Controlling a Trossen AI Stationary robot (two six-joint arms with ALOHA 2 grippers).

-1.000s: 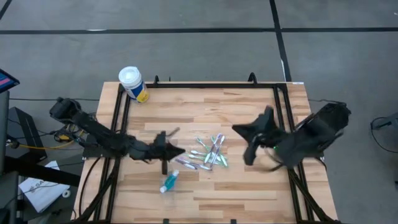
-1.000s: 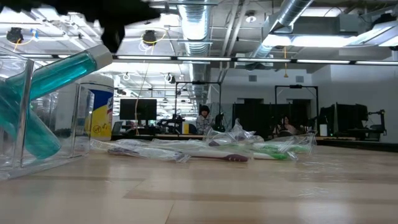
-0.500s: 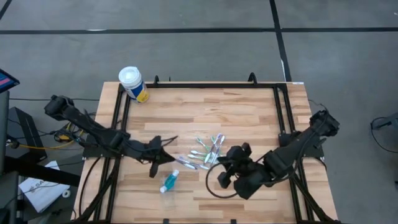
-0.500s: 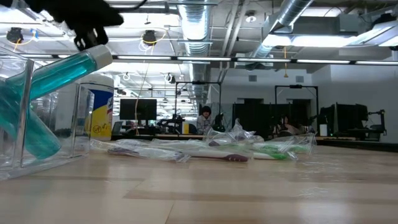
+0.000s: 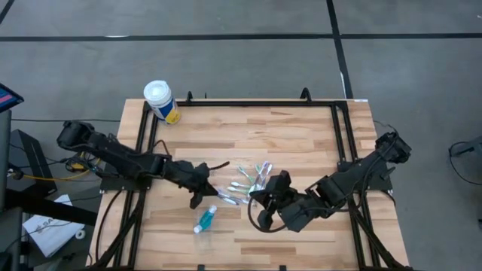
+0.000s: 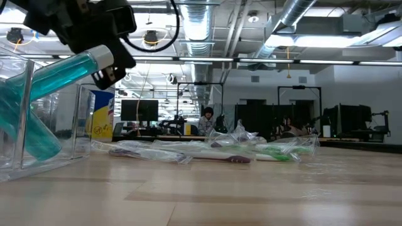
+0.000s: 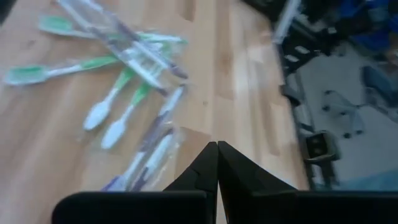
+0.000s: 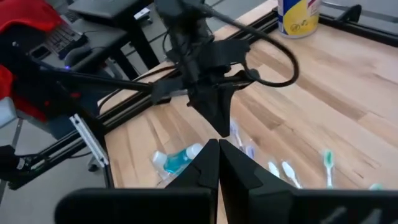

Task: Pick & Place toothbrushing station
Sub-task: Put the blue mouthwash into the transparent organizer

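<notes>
The slim green, purple and white plastic-wrapped toothbrushes lie mid-table, beside the clear plastic holder nearer the front edge. Light and slippery, they are best pinched mid-handle. Both the left gripper and the right gripper are pressed together, empty.

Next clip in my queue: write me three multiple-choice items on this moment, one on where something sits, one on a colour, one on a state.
1. Where does the white-lidded canister stand?
A. at a table corner on the left arm's side
B. among the toothbrushes
C. beside the right arm

2. What colour is the liquid in the small bottle lying in the clear holder?
A. red
B. teal
C. yellow

3. How are the fingers of the left tool?
A. wide open
B. clamped on a toothbrush
C. shut on nothing

Answers:
1. A, the high view shows it at that corner.
2. B, high and low views show teal.
3. C, its wrist view shows the tips meeting above the toothbrushes.
</notes>
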